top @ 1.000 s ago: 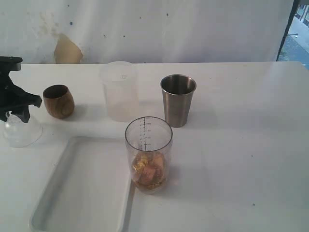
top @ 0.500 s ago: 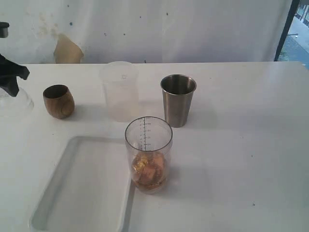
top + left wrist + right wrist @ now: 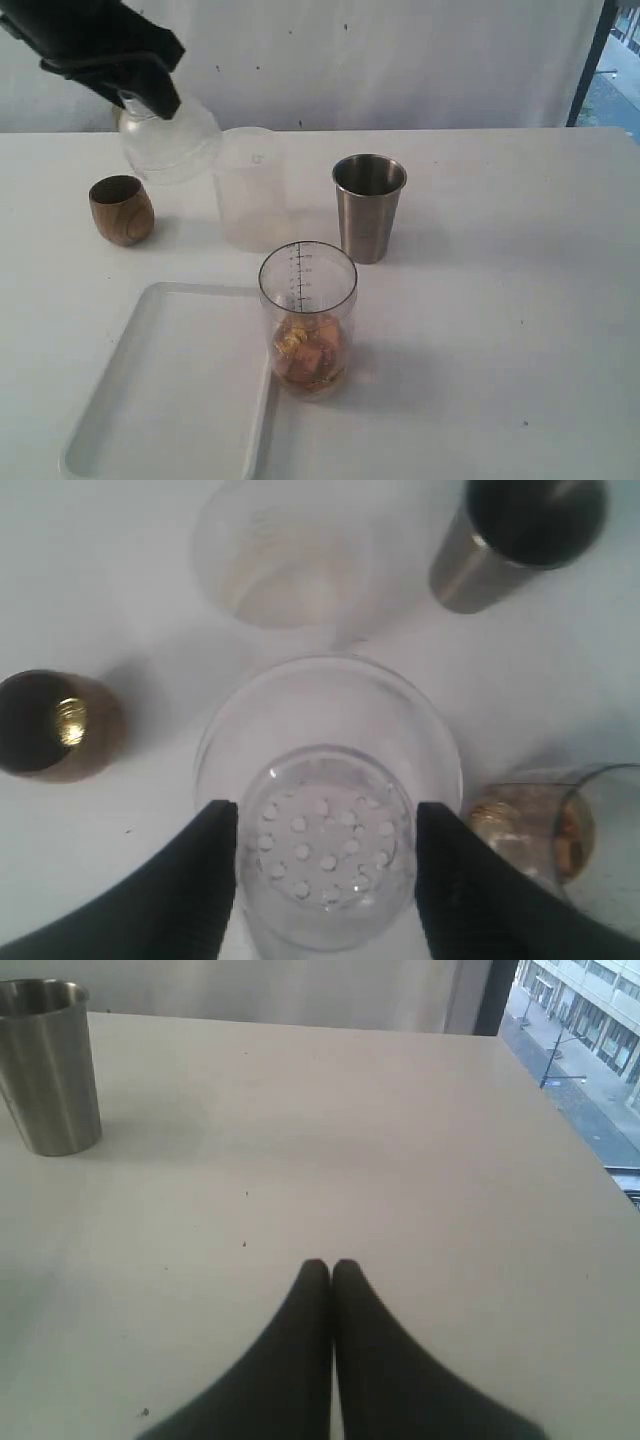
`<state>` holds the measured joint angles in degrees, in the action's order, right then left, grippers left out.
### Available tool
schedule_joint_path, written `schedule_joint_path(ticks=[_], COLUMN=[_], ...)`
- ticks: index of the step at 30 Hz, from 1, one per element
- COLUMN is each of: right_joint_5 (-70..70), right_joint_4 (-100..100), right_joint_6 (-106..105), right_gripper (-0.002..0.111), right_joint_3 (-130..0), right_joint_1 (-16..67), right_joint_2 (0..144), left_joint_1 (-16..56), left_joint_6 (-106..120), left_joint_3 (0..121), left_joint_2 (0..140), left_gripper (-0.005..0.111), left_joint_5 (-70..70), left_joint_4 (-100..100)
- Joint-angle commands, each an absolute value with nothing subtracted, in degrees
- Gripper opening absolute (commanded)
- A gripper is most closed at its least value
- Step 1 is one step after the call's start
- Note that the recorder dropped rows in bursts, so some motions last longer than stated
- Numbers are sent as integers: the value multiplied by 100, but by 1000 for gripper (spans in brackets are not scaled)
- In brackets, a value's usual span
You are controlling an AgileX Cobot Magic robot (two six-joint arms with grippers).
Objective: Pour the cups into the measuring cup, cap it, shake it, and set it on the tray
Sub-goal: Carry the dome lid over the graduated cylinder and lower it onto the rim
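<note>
My left gripper (image 3: 150, 98) (image 3: 326, 820) is shut on the clear domed lid (image 3: 170, 140) (image 3: 328, 800), which has a perforated top, and holds it in the air above the table at the back left. The clear measuring cup (image 3: 308, 318) (image 3: 560, 832) stands at the front centre with golden-brown pieces in its bottom, beside the white tray (image 3: 170, 385). The brown wooden cup (image 3: 121, 209) (image 3: 55, 725) stands at the left. The steel tumbler (image 3: 368, 207) (image 3: 515, 540) (image 3: 50, 1065) stands upright behind the measuring cup. My right gripper (image 3: 331, 1265) is shut and empty over bare table, out of the exterior view.
A frosted plastic cup (image 3: 248, 188) (image 3: 290, 560) stands between the wooden cup and the tumbler, just right of the held lid. The white table (image 3: 500, 300) runs wide to the right. A window and a wall edge lie at the far right (image 3: 610, 70).
My left gripper has lifted the domed lid from the table at the far left and carried it up and to the right, towards the frosted cup. Nothing else has moved.
</note>
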<state>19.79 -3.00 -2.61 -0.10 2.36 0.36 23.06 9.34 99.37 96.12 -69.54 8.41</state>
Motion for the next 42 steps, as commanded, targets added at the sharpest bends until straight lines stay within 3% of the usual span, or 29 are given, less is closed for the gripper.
schedule_joint_path(ticks=[1,9,17,22,30,42], right_joint_5=[1964,1964,1964,1964,1964,1964], right_joint_4=[-303,-303,-303,-303,-303,-303], right_joint_6=[-279,-279,-279,-279,-279,-279], right_gripper=[0,0,0,0,0,0], right_joint_3=[0,0,0,0,0,0], right_joint_1=[207,207,207,207,207,207], right_joint_2=[0,0,0,0,0,0], left_joint_1=[2879,4270,4907,5041,5041,4983], left_joint_6=[736,568,273,-225,-335,-705], left_joint_3=[9993,9993,9993,9993,9920,8235], left_joint_2=[9539,9539,9539,9527,9403,8036], left_gripper=[0,0,0,0,0,0], left_joint_5=[-6996,-6996,-6996,-6996,-6996,-6996], left_joint_4=[829,852,204,-1115,-1624,-1383])
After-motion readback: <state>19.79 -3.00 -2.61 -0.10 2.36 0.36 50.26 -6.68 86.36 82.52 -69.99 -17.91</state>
